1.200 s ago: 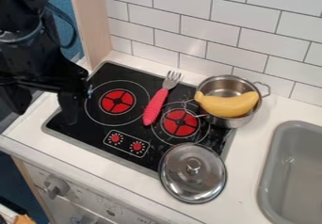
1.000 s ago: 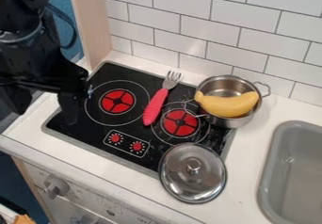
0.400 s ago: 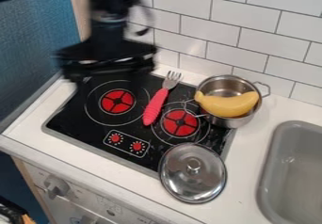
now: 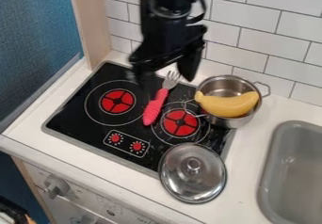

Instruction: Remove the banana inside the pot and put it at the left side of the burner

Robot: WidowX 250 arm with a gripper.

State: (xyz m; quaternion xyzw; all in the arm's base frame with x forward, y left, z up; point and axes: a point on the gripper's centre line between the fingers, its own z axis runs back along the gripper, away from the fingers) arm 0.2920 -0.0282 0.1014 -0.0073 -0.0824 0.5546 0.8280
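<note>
One banana (image 4: 228, 106), likely light, stiff, slightly slippery; we'd pinch across middle, well clear of pot (image 4: 232, 123). Our gripper (image 4: 168, 82): fingers apart, holding nothing.

Bkgd: white tile wall (image 4: 270, 25), blue surface (image 4: 37, 53) at L.
Wood-tone panel (image 4: 94, 28) betw.; white counter (image 4: 248, 171) w/ gray sink (image 4: 267, 185) at R.

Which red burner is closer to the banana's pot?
The burner on the picture's right, next to the pot. The other burner is on the far side of the fork.
</note>
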